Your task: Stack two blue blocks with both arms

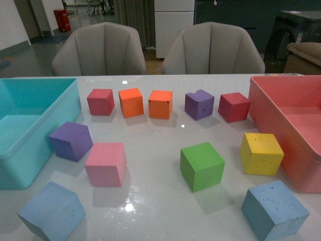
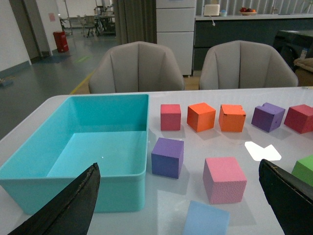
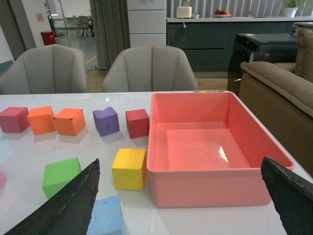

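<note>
Blocks: left blue block [image 1: 51,213] and right blue block [image 1: 274,210] sit well apart at the near edge of the table [image 1: 160,221] | left gripper [image 2: 178,164] and right gripper [image 3: 180,160]: both spread wide, empty | handling: probably light, soft foam, so you should pinch opposite flat faces gently.

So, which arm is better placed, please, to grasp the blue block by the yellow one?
Right: that blue block lies just ahead of the open right claw; the left claw faces the other blue block.
</note>
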`<act>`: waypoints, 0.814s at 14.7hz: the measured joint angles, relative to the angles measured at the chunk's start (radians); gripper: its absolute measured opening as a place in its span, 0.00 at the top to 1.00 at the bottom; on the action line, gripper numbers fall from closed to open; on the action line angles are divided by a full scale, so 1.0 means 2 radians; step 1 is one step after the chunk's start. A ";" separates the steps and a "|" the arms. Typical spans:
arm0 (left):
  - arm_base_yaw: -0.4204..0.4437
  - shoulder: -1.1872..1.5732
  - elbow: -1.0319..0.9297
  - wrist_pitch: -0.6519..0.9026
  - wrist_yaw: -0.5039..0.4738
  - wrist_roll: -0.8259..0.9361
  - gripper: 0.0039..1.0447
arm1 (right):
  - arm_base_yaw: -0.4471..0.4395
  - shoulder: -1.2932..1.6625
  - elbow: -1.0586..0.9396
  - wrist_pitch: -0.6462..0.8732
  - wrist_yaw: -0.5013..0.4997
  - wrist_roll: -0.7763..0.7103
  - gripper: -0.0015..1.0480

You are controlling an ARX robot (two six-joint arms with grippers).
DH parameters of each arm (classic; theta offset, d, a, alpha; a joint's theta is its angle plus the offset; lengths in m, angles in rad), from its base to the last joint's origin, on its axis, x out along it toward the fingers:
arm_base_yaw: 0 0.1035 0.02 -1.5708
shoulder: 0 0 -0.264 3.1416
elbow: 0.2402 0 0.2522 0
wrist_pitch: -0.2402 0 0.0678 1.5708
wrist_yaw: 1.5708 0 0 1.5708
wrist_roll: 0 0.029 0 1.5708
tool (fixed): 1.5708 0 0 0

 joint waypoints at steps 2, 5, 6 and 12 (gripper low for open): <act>0.000 0.000 0.000 0.000 0.000 0.000 0.06 | 0.000 0.000 0.000 0.000 0.000 0.000 0.06; 0.000 0.000 0.000 0.000 0.000 0.000 0.06 | 0.000 0.000 0.000 0.000 0.000 0.000 0.06; 0.000 0.000 0.000 0.000 0.000 0.000 0.06 | 0.000 0.000 0.000 0.000 0.000 0.000 0.06; 0.000 0.000 0.000 0.000 0.000 0.000 0.06 | 0.000 0.000 0.000 0.000 0.000 0.000 0.06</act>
